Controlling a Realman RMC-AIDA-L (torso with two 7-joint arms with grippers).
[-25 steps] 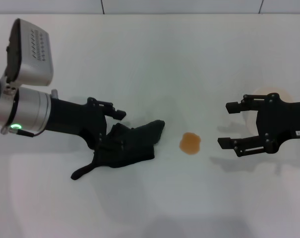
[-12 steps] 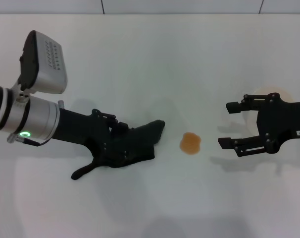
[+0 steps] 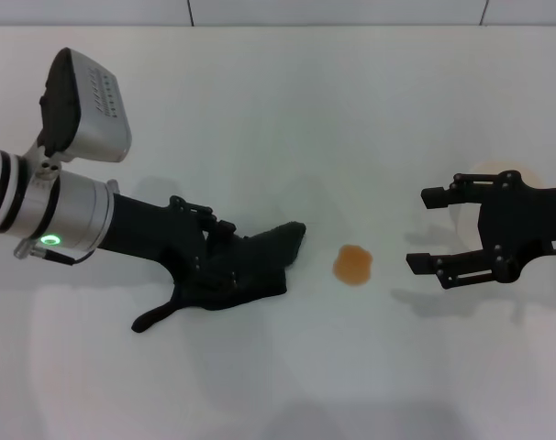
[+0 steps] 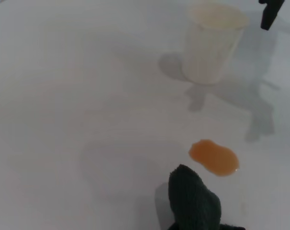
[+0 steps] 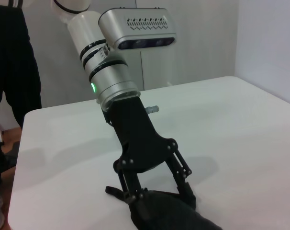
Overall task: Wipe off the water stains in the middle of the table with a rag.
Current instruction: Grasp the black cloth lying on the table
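The stain, a small orange-brown blot, is sitting untouched in the middle of the counter, no different from a second ago. Just to its left the rag is lying crumpled, one corner pointing toward the blot but stopping short of it; the left wrist view is showing that corner near the stain and apart from it.

The left gripper is what has been changing: over the last second it has been coming lower and further right onto the rag, and its jaws are now straddling the cloth's left part, seemingly closing on it, though the rag itself has not shifted. The right wrist view is showing the jaws planted down into the dark fabric.

I am judging this as the grasp being settled, with no wiping begun; a rightward drag across the blot is what the task is calling for next.

The right gripper is hovering well right of the stain, jaws spread, beside a pale cup.
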